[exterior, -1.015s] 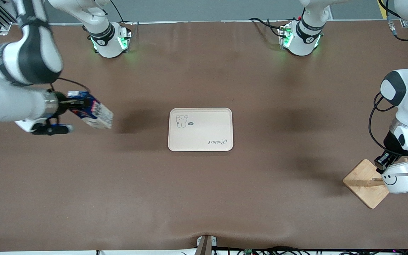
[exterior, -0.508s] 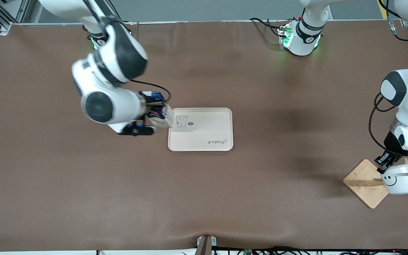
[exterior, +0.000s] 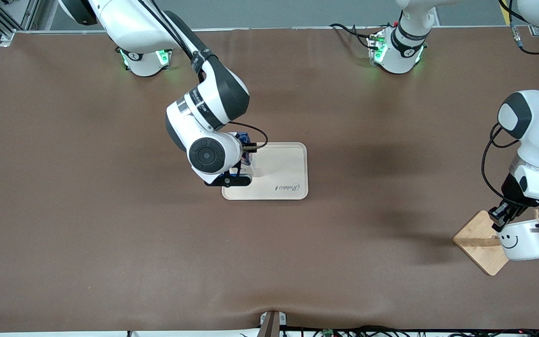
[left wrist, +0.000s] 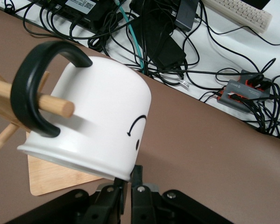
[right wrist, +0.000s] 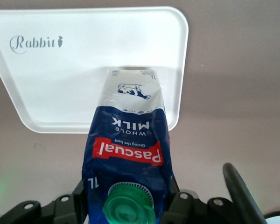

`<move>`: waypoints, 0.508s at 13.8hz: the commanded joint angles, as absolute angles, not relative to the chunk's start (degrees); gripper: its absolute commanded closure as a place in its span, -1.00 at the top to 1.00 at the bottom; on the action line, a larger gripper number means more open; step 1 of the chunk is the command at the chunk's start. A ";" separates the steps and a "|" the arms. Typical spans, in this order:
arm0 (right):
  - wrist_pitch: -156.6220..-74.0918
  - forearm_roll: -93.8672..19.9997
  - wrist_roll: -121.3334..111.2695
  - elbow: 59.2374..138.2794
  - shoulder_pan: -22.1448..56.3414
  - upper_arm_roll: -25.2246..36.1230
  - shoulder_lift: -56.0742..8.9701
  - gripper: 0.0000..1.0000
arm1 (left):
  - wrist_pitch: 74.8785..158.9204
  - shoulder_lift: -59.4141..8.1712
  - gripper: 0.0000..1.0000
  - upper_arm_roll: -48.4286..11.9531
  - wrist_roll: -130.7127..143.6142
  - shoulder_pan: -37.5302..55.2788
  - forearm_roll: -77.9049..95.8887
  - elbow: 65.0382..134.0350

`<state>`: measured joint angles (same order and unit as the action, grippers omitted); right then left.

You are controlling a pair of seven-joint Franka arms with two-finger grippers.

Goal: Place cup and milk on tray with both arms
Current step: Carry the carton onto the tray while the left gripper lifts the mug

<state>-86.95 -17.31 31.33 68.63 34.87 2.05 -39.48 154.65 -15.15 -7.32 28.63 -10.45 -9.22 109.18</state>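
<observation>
Mostly arm-hidden milk (exterior: 246, 140) over tray (exterior: 283, 161)

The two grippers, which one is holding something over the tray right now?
The right gripper: it holds the milk over the tray. The left gripper grips the cup at the wooden stand, toward the left arm's end.

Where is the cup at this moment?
The cup is at the left arm's end of the table, hanging by its handle on a peg of the wooden stand, with the left tool shut on its rim.
</observation>
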 commanded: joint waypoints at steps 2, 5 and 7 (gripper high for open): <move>-86.13 -17.32 31.82 66.80 35.06 2.46 -41.30 -1.00 | 147.67 -12.40 -1.00 -10.10 28.47 -10.46 -9.58 107.84; -86.57 -15.74 30.51 67.59 35.68 2.46 -41.40 -1.00 | 142.58 -10.20 -1.00 -12.03 28.65 -10.46 -9.49 107.58; -86.75 -13.72 29.45 67.68 35.77 2.46 -41.40 -0.89 | 137.66 -9.84 -1.00 -13.70 28.83 -10.46 -9.49 106.01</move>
<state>-86.97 -16.04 30.50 68.65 35.32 2.40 -41.10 142.13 -11.13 -12.33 28.62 -10.32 -9.22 107.19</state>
